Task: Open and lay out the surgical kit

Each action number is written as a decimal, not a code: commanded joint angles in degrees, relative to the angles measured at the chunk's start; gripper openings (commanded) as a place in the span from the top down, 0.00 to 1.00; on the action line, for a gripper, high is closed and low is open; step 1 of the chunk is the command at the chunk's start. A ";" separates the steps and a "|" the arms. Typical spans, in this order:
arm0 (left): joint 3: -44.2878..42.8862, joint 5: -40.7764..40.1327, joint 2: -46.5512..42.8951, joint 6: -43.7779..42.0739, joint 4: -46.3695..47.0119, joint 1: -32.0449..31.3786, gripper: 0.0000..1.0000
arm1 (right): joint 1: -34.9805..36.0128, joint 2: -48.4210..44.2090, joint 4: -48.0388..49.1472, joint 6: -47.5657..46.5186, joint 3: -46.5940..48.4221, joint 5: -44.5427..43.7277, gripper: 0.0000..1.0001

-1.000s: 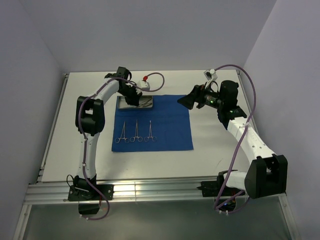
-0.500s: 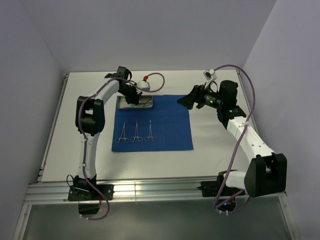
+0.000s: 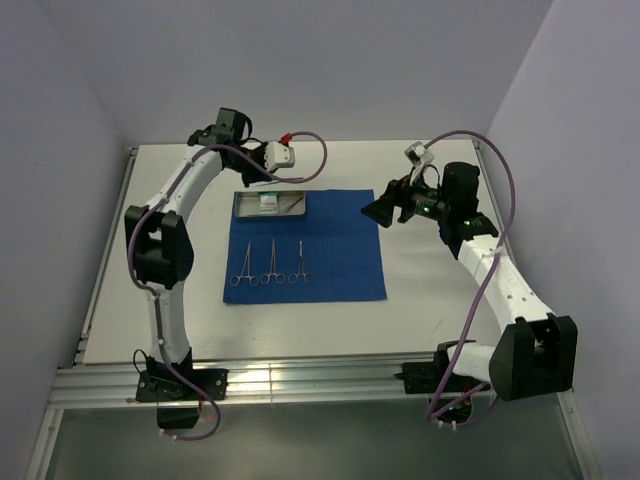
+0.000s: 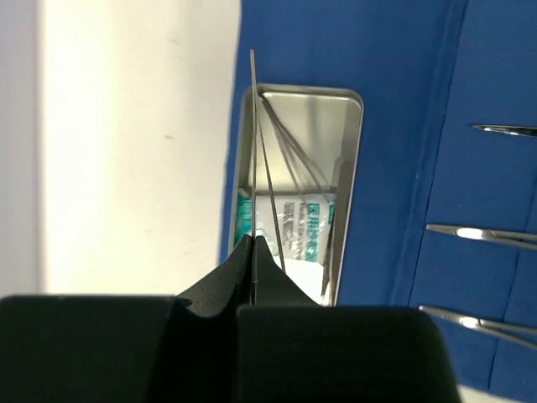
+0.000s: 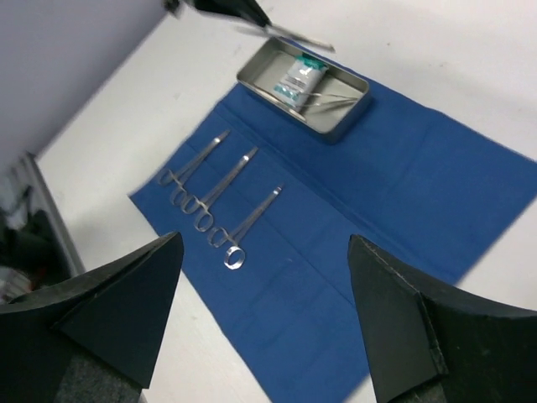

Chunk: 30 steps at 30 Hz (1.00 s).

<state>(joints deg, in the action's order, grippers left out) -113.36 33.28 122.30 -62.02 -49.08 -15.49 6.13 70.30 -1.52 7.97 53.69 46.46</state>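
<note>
The royal-blue cloth point(image 3: 335, 250) lies spread flat, with the steel tray point(image 3: 240, 212) on its far left corner. The tray point(image 4: 351, 168) holds the white-green packet point(image 4: 298, 222) and a few slim instruments point(image 4: 294, 159). Three ring-handled clamps point(image 3: 272, 262) lie side by side on the cloth. My left gripper point(image 4: 254, 243) is shut on thin steel tweezers point(image 4: 252, 143), held in the air above the tray's far rim. In the right wrist view the tweezers point(image 5: 289, 35) hang over the tray point(image 5: 336, 126). My right gripper point(image 5: 264, 252) stands open and empty above the cloth's right part.
The white tabletop point(image 3: 430, 290) surrounds the cloth. An aluminium rail point(image 3: 300, 380) runs along the near edge between the arm bases. Grey walls close in on the left, back and right.
My left arm has risen up and back out of the tray with the tweezers pinched in its jaws. My right gripper has shifted slightly right and narrowed a little.
</note>
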 commanded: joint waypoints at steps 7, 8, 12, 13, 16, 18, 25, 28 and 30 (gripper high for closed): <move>5.24 8.11 -17.16 -11.02 -11.20 -5.60 1.00 | -0.68 -10.71 -18.67 -34.22 3.87 6.80 0.34; 6.21 8.73 -18.49 -10.58 -11.39 -6.48 1.00 | -0.42 -12.54 -19.48 -38.25 3.88 6.98 0.37; 13.85 10.23 -25.52 -7.60 -5.53 -10.96 1.00 | 1.42 -16.60 -21.42 -46.36 2.82 5.93 0.47; 16.48 10.05 -27.88 -7.16 -4.54 -12.97 1.00 | 1.86 -17.12 -21.77 -47.25 2.74 5.58 0.49; 15.90 9.96 -28.79 -4.61 -5.14 -16.49 1.00 | 3.88 -16.69 -24.83 -48.31 3.87 5.66 0.56; 14.75 10.23 -28.52 -4.43 -6.81 -17.82 1.00 | 6.68 -15.11 -27.39 -49.10 5.63 4.70 0.59; 12.73 8.47 -28.61 -4.34 -10.15 -22.22 1.00 | 11.97 -13.79 -31.25 -49.54 5.54 2.58 0.63; 11.41 7.95 -27.91 -3.99 -12.00 -23.18 1.00 | 12.94 -12.56 -32.93 -49.80 6.60 2.50 0.65; 11.15 7.51 -27.82 -3.20 -11.57 -23.54 1.00 | 13.38 -11.68 -33.11 -49.80 7.13 2.24 0.66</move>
<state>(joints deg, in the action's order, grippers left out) -99.37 40.56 95.39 -66.30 -59.24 -38.26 18.65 57.71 -32.77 -40.58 57.52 49.39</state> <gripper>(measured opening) 0.010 0.346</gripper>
